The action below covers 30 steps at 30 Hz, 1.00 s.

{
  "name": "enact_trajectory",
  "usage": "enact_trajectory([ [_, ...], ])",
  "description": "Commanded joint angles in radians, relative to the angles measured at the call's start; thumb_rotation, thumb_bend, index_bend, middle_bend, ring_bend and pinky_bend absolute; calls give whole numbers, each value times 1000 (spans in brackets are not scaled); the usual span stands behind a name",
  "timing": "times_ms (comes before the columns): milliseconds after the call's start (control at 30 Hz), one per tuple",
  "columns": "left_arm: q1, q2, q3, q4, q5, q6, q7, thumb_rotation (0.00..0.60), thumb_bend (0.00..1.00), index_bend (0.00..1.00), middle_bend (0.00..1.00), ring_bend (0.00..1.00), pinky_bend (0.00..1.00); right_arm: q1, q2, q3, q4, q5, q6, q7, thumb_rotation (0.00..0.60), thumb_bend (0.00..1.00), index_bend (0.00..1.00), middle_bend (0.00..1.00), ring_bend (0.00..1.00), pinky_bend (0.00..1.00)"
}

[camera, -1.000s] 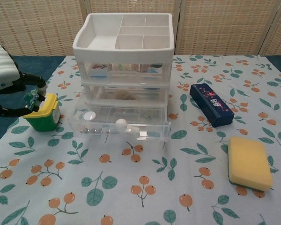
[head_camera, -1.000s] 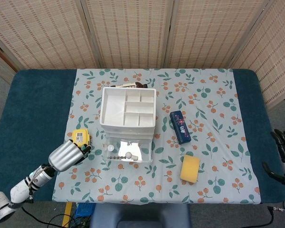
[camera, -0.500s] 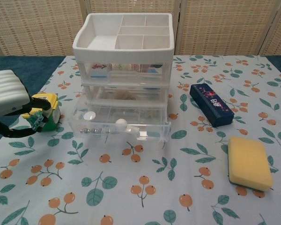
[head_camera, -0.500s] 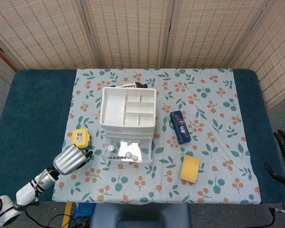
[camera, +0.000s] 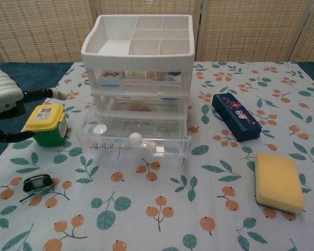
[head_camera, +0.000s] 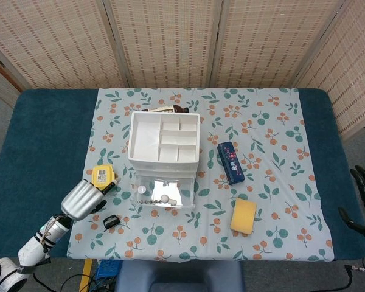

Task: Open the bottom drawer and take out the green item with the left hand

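Observation:
The green item (head_camera: 103, 176) (camera: 46, 124), a small green box with a yellow lid, stands on the cloth left of the white drawer unit (head_camera: 164, 139) (camera: 138, 57). The clear bottom drawer (head_camera: 165, 197) (camera: 133, 137) is pulled out, with a few small white and metal bits inside. My left hand (head_camera: 83, 199) (camera: 4, 98) hovers just left of the box with its fingers apart, holding nothing. A small black clip-like object (head_camera: 111, 221) (camera: 37, 183) lies on the cloth in front of that hand. My right hand (head_camera: 364, 198) rests off the table's right edge, empty.
A dark blue case (head_camera: 230, 162) (camera: 236, 116) and a yellow sponge (head_camera: 243, 216) (camera: 278, 181) lie right of the drawers. Brown objects (head_camera: 167, 109) sit behind the unit. The floral cloth (head_camera: 267, 121) covers the blue table (head_camera: 42, 146).
My left hand has pulled back left from the green box and spread its fingers. A small black object now lies on the cloth in front of it. The right hand is still.

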Motion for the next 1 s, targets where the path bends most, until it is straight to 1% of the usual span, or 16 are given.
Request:
enact_trajectory([
  [33,42,31,-60,-79,-110,19,-11,600,307,160,897,950,1000,3,6,-1,-3,3,-10,-1,600,327,0,43,0,0],
  [100,65,54,-93,-135,-183,21,-14,600,307,172,852,893,1000,6,11,-3,-9,8,-20,-5,600,327,0,43,0,0],
  [200,104,87,-133,-197,-281,41,25,600,305,193,778,803,1000,12,18,-6,-14,12,-41,-4,600,327,0,43,0,0],
  [333,152,109,-161,-244,-363,78,54,600,297,221,681,697,991,23,21,-10,-11,16,-67,2,600,328,0,55,0,0],
  [400,171,117,-165,-257,-391,87,58,600,296,226,637,632,936,29,20,-11,-10,16,-78,4,600,329,0,55,0,0],
  [500,201,130,-159,-275,-417,101,73,600,295,220,582,554,815,36,18,-15,-9,14,-92,4,600,330,0,55,0,0],
  [600,232,138,-150,-291,-423,124,75,600,295,218,548,527,764,40,15,-18,-10,13,-102,2,600,330,0,55,0,0],
  [767,279,153,-129,-334,-427,155,93,600,294,214,532,518,709,45,9,-25,-12,14,-117,1,600,330,0,55,0,0],
  [1000,325,158,-122,-367,-408,202,95,600,292,211,532,517,705,47,2,-29,-16,-1,-107,-5,600,330,0,55,0,0],
])
